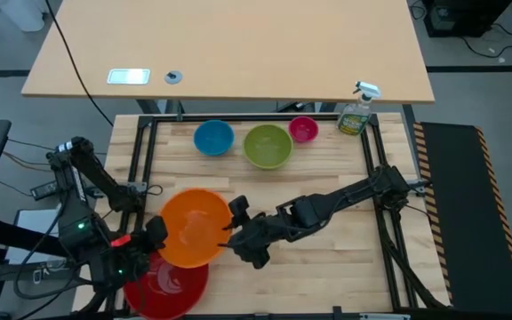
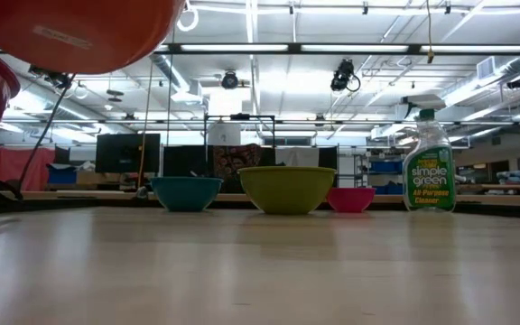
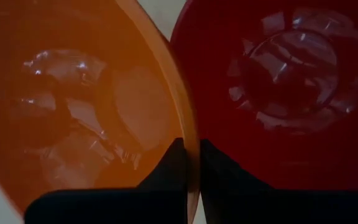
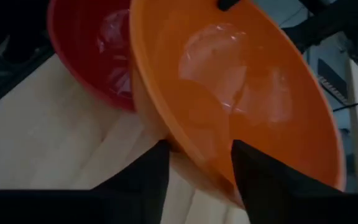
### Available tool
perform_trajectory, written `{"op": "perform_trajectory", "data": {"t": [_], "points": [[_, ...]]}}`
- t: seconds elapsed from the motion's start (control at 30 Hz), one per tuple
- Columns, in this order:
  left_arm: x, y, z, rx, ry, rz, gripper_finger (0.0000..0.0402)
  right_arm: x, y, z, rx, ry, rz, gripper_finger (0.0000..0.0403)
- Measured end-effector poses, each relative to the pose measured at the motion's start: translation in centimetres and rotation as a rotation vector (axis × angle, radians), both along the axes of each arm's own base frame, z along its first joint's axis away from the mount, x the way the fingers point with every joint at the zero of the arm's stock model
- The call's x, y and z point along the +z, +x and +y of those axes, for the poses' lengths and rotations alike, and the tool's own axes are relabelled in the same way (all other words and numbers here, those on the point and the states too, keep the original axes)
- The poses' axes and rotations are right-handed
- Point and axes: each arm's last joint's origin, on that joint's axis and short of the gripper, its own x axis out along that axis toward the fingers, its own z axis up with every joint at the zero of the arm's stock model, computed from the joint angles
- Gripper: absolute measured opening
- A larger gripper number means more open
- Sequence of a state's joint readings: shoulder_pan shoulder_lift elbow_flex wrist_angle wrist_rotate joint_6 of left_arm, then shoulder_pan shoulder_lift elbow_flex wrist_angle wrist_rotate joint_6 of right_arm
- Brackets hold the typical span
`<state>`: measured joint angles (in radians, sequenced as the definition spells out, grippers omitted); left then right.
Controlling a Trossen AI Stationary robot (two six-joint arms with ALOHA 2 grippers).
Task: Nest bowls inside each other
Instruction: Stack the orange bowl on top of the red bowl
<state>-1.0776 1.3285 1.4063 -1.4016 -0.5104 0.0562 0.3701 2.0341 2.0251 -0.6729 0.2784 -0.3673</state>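
Note:
The orange bowl (image 1: 194, 227) hangs tilted above the table's near left; the low view shows it lifted clear (image 2: 79, 36). My left gripper (image 1: 154, 233) is shut on its left rim. My right gripper (image 1: 236, 218) stands open at the bowl's right rim, one finger inside and one outside (image 4: 199, 144). The red bowl (image 1: 167, 280) lies below, at the near left edge. Along the far side, the blue bowl (image 1: 213, 138), green bowl (image 1: 268, 145) and pink bowl (image 1: 303, 130) rest on their bases in a row. My left gripper pinches the orange bowl's rim (image 3: 192, 134) on the bowl's left side. One finger (image 3: 169, 171) is inside the bowl and the other (image 3: 219, 177) is outside. The fingers slant down from the table's left. The bowl is lifted clear and tilted.
A spray bottle with green liquid (image 1: 356, 111) stands at the far right, beside the pink bowl. Bare wooden tabletop (image 1: 327, 267) lies on the near side of the right arm and between the arms and the far row of bowls.

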Motion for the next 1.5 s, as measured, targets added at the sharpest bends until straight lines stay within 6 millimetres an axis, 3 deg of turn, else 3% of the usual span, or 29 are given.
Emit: {"op": "perform_trajectory", "data": {"t": [0.23,0.47,0.7,0.8,1.03,1.2,1.33,1.5], "points": [[0.0,1.1,0.7,0.007,0.026,0.006,0.0020,-0.8,0.0,-0.4,-0.012,-0.036,0.055,0.0122],[0.0,2.1,1.4,0.054,0.028,0.012,0.0023,-1.1,0.0,-0.9,0.028,-0.145,0.082,0.0098],[0.0,2.7,1.9,0.037,0.053,0.015,0.0025,-2.6,0.2,-2.1,0.031,-0.160,0.146,0.0056],[0.0,3.1,2.2,0.021,0.059,0.034,0.0025,-2.8,0.3,-2.2,0.026,-0.157,0.144,0.0064],[-0.1,4.1,3.2,-0.019,0.075,0.086,0.0025,-2.8,0.6,-2.6,0.036,-0.188,0.125,0.0124],[0.0,5.0,4.0,-0.035,0.103,0.085,0.0025,-3.1,0.7,-3.7,0.060,-0.183,0.174,0.0128],[0.0,5.5,4.4,-0.013,0.108,0.076,0.0025,-3.3,0.5,-4.1,0.083,-0.209,0.208,0.0101],[0.0,5.7,4.7,0.010,0.123,0.069,0.0025,-3.5,0.3,-4.3,0.127,-0.216,0.245,0.0037]]}}
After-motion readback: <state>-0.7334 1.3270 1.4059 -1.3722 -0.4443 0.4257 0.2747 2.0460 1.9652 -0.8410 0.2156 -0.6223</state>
